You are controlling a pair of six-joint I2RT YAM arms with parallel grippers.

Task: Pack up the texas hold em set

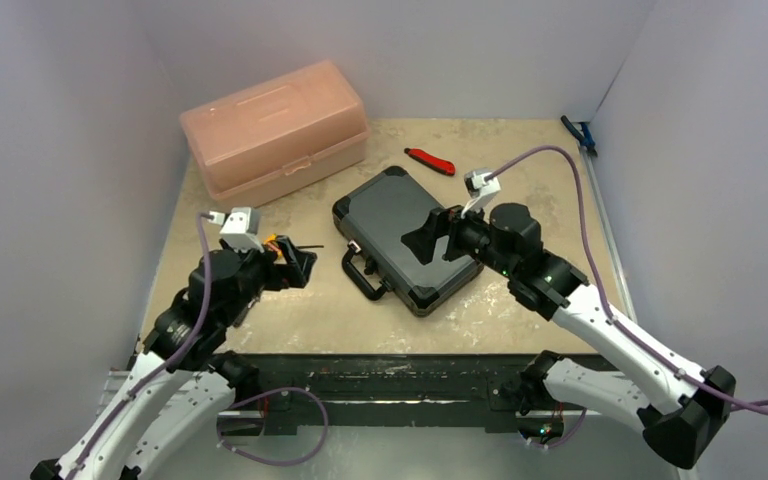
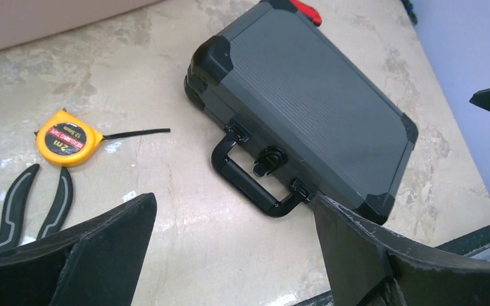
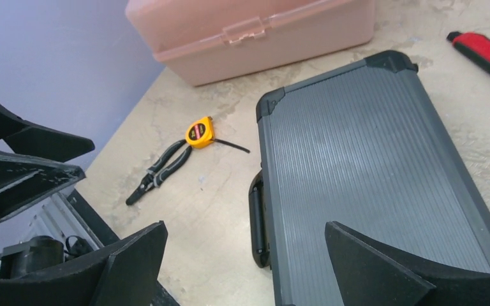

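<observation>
Case [image 1: 405, 240] lies shut at table [image 1: 260, 320] centre; packing appears complete. Left gripper [image 2: 235, 213] and right gripper [image 3: 245, 233] stand released, empty. Next move likely: confirm latch [image 2: 268, 162] fastened, retract arms.

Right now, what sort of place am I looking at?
Probably a lab test cell: plain white walls box in a small table, and unrelated props, a pink box and tape measure, lie near the black case.
</observation>
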